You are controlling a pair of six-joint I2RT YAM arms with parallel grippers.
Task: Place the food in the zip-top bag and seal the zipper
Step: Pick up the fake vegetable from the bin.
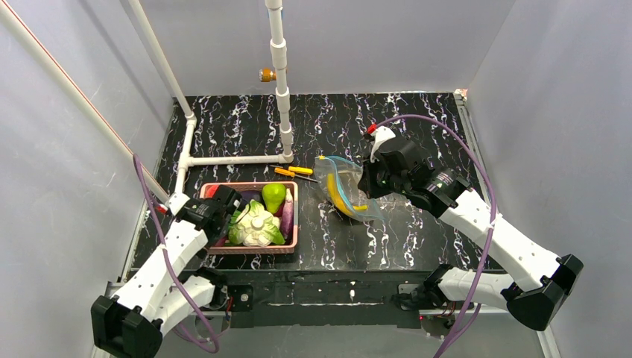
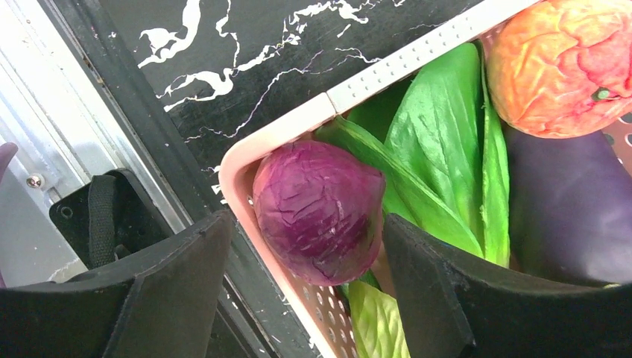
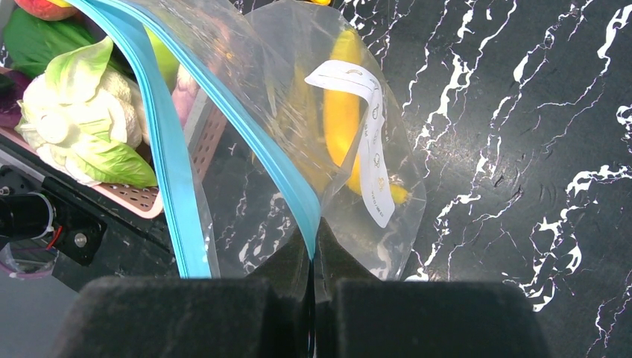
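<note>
The clear zip-top bag (image 1: 339,186) hangs tilted over the table's middle, with a long yellow food piece (image 3: 343,112) inside it. My right gripper (image 3: 313,253) is shut on the teal zipper (image 3: 276,171) at the bag's mouth, which gapes toward the basket. My left gripper (image 2: 305,220) is open over the pink basket's near-left corner. One finger is outside the rim (image 2: 402,66), the other inside, with a red-purple food piece (image 2: 320,212) between them. A green pear (image 1: 274,195), a white-and-green leafy head (image 1: 256,224) and a dark purple oblong piece (image 1: 288,212) lie in the basket.
Two yellow-handled screwdrivers (image 1: 294,172) lie just behind the basket, left of the bag. White pipes (image 1: 282,82) stand at the back and run along the left side. An orange-red wrinkled piece (image 2: 566,63) sits in the basket. Grey walls enclose the table.
</note>
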